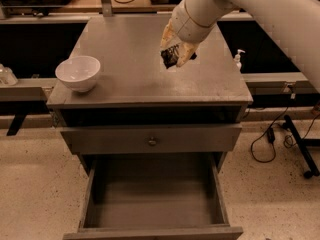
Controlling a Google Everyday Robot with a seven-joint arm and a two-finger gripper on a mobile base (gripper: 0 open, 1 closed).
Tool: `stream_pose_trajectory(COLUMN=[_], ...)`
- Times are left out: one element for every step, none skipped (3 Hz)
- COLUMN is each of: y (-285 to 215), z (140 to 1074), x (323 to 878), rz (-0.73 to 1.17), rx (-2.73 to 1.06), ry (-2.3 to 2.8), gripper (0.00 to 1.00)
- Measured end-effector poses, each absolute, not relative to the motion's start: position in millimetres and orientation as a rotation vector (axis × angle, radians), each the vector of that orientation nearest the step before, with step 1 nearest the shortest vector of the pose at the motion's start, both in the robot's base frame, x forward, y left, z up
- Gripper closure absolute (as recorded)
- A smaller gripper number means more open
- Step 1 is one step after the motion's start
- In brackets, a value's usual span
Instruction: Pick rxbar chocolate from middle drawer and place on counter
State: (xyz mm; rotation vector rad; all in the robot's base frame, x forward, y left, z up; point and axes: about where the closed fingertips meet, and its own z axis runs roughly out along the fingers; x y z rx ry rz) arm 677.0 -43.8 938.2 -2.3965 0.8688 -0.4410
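Note:
My gripper (176, 51) hangs over the right half of the counter (130, 59), a little above its surface. It is shut on the rxbar chocolate (171, 57), a small black-wrapped bar held tilted between the tan fingers (167, 34). The middle drawer (155, 194) is pulled wide open below; its grey floor holds nothing.
A white bowl (78, 72) stands at the counter's front left corner. The shallow drawer front with a round knob (152, 141) is closed above the open drawer. A small dispenser bottle (238, 59) stands right of the cabinet. Cables and a stand leg (300, 144) lie on the floor at right.

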Motion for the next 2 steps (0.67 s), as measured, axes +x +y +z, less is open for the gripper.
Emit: stream_pose_trajectory(y=[-35.7, -29.6], z=[928.6, 934.3], x=[695.0, 703.5], rz=[-0.446, -0.446], rx=[-2.215, -2.137], ry=[1.026, 1.071], gripper=[1.00, 0.82])
